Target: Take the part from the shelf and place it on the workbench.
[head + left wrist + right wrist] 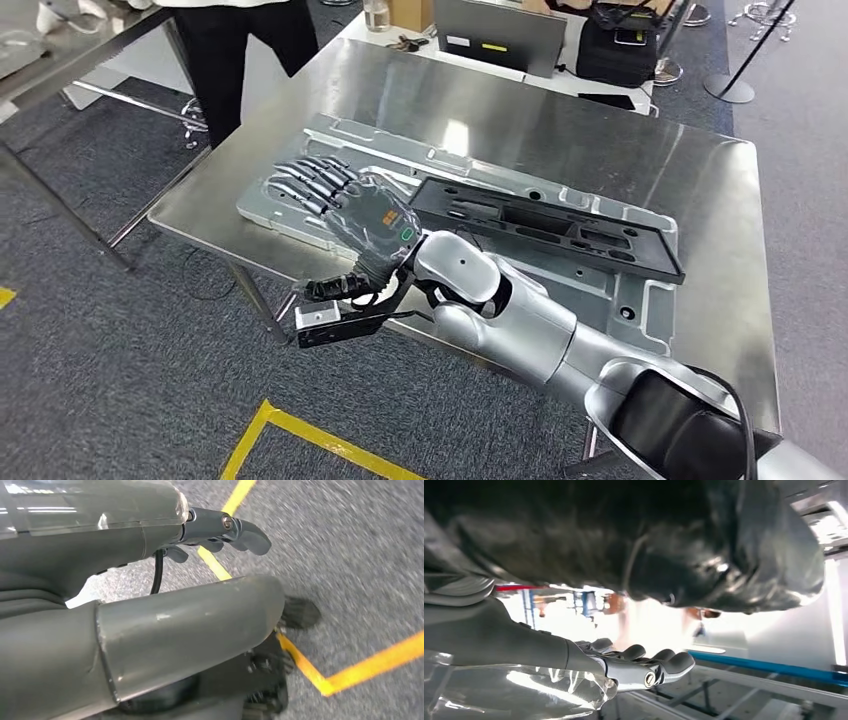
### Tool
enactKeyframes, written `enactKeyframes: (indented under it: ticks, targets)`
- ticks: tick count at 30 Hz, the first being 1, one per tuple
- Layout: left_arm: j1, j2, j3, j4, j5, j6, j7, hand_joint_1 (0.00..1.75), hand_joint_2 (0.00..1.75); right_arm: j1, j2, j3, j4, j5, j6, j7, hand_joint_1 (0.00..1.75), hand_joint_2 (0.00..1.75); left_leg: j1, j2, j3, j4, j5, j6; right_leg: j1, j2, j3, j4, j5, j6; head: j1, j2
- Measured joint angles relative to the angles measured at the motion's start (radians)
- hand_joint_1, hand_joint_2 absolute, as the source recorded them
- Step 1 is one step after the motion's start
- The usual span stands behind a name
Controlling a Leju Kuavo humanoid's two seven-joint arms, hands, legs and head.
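One black part (545,225) lies long-axis left to right on the workbench (600,130), just right of the right hand (345,200), which hovers seemingly released, fingers spread.

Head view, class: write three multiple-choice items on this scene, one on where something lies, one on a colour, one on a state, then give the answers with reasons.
1. Where does the black part lie?
A. on the floor
B. on the grey tray on the workbench
C. in a person's hand

2. What colour is the tape on the floor?
A. yellow
B. red
C. white

3. What is the state of the right hand?
A. gripping the black part
B. fingers stretched out flat, holding nothing
C. closed in a fist

Answers: 1 B, the part rests across the tray on the steel workbench. 2 A, the stripe on the carpet is yellow. 3 B, the fingers extend over the tray's end, clear of the part.
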Motion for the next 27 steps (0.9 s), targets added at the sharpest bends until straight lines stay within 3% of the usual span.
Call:
enactKeyframes:
  ticks: [2, 3, 4, 5, 6, 7, 9, 11, 13, 14, 16, 18, 20, 22, 24, 26, 27]
  targets:
    - [0.003, -0.003, -0.007, -0.008, 0.0, 0.002, 0.001, 0.0, 0.0, 0.003, -0.006, 0.003, -0.001, -0.002, -0.01, -0.008, 0.0, 0.0, 0.002, -0.02, 0.0, -0.004, 0.003, 0.008, -0.005, 0.05, -0.046, 0.103, -0.059, 0.008, 0.0, 0.0]
    - [0.004, -0.004, -0.011, -0.01, 0.0, 0.003, 0.002, 0.0, 0.0, 0.008, -0.009, 0.005, -0.001, -0.002, -0.014, -0.012, 0.0, 0.0, 0.002, -0.032, 0.0, -0.004, 0.004, 0.01, -0.005, 0.062, -0.079, 0.17, -0.087, 0.009, 0.0, 0.0]
    - [0.005, -0.004, -0.014, -0.011, 0.0, 0.003, 0.002, 0.0, 0.0, 0.013, -0.012, 0.007, -0.001, -0.003, -0.015, -0.015, 0.0, 0.0, 0.002, -0.045, -0.001, -0.003, 0.004, 0.011, -0.006, 0.067, -0.106, 0.222, -0.102, 0.011, 0.0, 0.0]
    - [0.007, -0.005, -0.017, -0.012, 0.0, 0.004, 0.002, 0.0, 0.0, 0.018, -0.014, 0.009, -0.001, -0.003, -0.016, -0.016, 0.0, 0.0, 0.002, -0.058, 0.0, -0.003, 0.004, 0.011, -0.006, 0.069, -0.119, 0.243, -0.099, 0.011, 0.0, 0.0]
    - [0.009, -0.005, -0.02, -0.014, 0.0, 0.004, 0.003, 0.0, 0.0, 0.021, -0.016, 0.01, -0.002, -0.004, -0.017, -0.016, 0.0, 0.0, 0.002, -0.071, 0.001, -0.003, 0.004, 0.011, -0.008, 0.071, -0.115, 0.227, -0.076, 0.01, 0.0, 0.0]
    - [0.01, -0.005, -0.023, -0.015, 0.0, 0.004, 0.003, 0.0, 0.0, 0.022, -0.016, 0.01, -0.003, -0.004, -0.017, -0.016, 0.0, 0.0, 0.002, -0.083, 0.002, -0.003, 0.004, 0.01, -0.009, 0.077, -0.092, 0.175, -0.039, 0.008, 0.0, 0.0]
    - [0.011, -0.007, -0.026, -0.017, 0.001, 0.004, 0.003, 0.0, 0.0, 0.022, -0.018, 0.01, -0.007, -0.004, -0.019, -0.016, 0.0, 0.0, 0.002, -0.106, 0.002, -0.001, 0.004, 0.006, -0.014, 0.118, -0.034, 0.041, 0.024, 0.002, 0.0, 0.0]
    - [0.01, -0.007, -0.027, -0.02, 0.001, 0.005, 0.004, 0.0, 0.0, 0.023, -0.02, 0.011, -0.009, -0.004, -0.021, -0.016, 0.0, 0.0, 0.004, -0.126, -0.005, 0.0, 0.008, -0.005, -0.014, 0.151, -0.007, -0.023, 0.041, -0.003, 0.0, 0.0]
    - [0.014, -0.008, -0.028, -0.023, 0.001, 0.006, 0.005, 0.0, 0.0, 0.023, -0.02, 0.011, -0.012, -0.005, -0.022, -0.016, 0.0, 0.0, 0.007, -0.147, -0.011, -0.003, 0.013, -0.02, -0.013, 0.138, -0.004, -0.03, 0.042, -0.012, 0.0, 0.0]
    - [0.017, -0.008, -0.028, -0.023, 0.002, 0.006, 0.006, 0.0, 0.0, 0.022, -0.02, 0.012, -0.014, -0.006, -0.022, -0.016, 0.0, 0.0, 0.007, -0.144, -0.013, 0.0, 0.011, -0.026, -0.014, 0.126, 0.001, -0.035, 0.045, -0.018, 0.0, 0.0]
    - [0.017, -0.008, -0.028, -0.024, 0.007, 0.008, 0.006, 0.0, 0.0, 0.02, -0.018, 0.013, -0.017, -0.008, -0.023, -0.016, 0.0, 0.0, 0.004, -0.103, -0.038, 0.051, -0.022, -0.034, -0.018, 0.1, 0.009, -0.047, 0.05, -0.031, -0.003, 0.0]
    - [0.012, -0.007, -0.029, -0.024, 0.014, 0.009, 0.006, 0.0, 0.87, 0.019, -0.018, 0.016, -0.017, -0.01, -0.023, -0.016, 0.0, 0.0, 0.005, -0.056, -0.092, 0.165, -0.079, -0.038, -0.013, 0.072, 0.012, -0.048, 0.049, -0.038, -0.006, 0.0]
    - [0.01, -0.006, -0.032, -0.024, 0.022, 0.01, 0.005, 0.0, 1.75, 0.02, -0.018, 0.022, -0.016, -0.012, -0.023, -0.017, 0.0, 0.0, 0.006, -0.042, -0.131, 0.245, -0.101, -0.042, -0.01, 0.043, 0.011, -0.045, 0.045, -0.041, -0.006, 0.0]
    - [0.009, -0.004, -0.034, -0.024, 0.029, 0.012, 0.003, 0.0, 1.75, 0.02, -0.017, 0.029, -0.016, -0.013, -0.024, -0.019, 0.0, 0.0, 0.007, -0.032, -0.105, 0.198, -0.061, -0.043, -0.009, 0.018, 0.012, -0.04, 0.039, -0.04, -0.006, 0.0]
    - [0.006, 0.0, -0.037, -0.023, 0.039, 0.016, 0.002, 0.0, 1.75, 0.019, -0.016, 0.032, -0.016, -0.015, -0.025, -0.022, 0.0, 0.0, 0.002, 0.0, -0.039, 0.077, -0.012, -0.038, -0.006, -0.004, 0.013, -0.033, 0.031, -0.033, -0.006, 0.0]
    - [-0.001, 0.007, -0.044, -0.022, 0.053, 0.021, 0.001, 0.0, 1.75, 0.017, -0.014, 0.035, -0.016, -0.017, -0.025, -0.028, 0.0, 0.0, -0.005, 0.019, -0.009, 0.013, 0.001, -0.025, 0.0, -0.021, 0.014, -0.029, 0.026, -0.025, -0.006, 0.0]
    - [-0.005, 0.01, -0.047, -0.02, 0.059, 0.022, 0.001, 0.0, 1.75, 0.016, -0.013, 0.036, -0.016, -0.017, -0.026, -0.03, 0.0, 0.0, -0.009, 0.016, -0.009, 0.01, -0.001, -0.019, 0.004, -0.03, 0.014, -0.028, 0.025, -0.02, -0.006, 0.0]
